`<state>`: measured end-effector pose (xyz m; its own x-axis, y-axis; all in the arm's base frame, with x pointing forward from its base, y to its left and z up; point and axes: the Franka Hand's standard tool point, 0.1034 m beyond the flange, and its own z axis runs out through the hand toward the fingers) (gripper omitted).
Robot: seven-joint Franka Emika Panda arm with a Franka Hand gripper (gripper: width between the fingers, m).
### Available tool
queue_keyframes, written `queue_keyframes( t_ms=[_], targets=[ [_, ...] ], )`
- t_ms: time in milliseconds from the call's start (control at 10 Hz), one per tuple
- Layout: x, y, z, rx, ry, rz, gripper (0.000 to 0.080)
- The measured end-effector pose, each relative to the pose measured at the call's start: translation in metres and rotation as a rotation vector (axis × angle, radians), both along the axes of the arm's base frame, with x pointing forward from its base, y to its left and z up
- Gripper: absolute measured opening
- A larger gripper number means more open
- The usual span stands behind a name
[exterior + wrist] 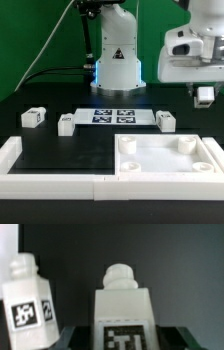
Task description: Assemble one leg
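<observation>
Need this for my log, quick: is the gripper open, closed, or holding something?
The gripper is closed, holding one leg.

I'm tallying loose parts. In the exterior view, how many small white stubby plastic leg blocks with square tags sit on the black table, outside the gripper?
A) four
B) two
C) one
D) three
D: a first leg and a second leg sit at the exterior view's left of the marker board, a third leg at its right; the gripper holds a fourth leg.
</observation>
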<state>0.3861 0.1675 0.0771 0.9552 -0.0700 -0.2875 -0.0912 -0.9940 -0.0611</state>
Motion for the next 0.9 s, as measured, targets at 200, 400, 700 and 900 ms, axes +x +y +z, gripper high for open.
queue_keyframes(
  t_ms=[200, 400, 700, 900],
  targets=[
    [0.014, -0.007, 0.009, 0.002, -0.154, 0.013, 0.0290],
    [0.028, -0.012, 0.016, 0.014, -0.292, 0.012, 0.0290],
    [0.032, -0.008, 0.017, 0.035, -0.447, 0.013, 0.0290],
    [0.033, -0.008, 0.018, 0.036, -0.446, 0.018, 0.0290]
  ],
)
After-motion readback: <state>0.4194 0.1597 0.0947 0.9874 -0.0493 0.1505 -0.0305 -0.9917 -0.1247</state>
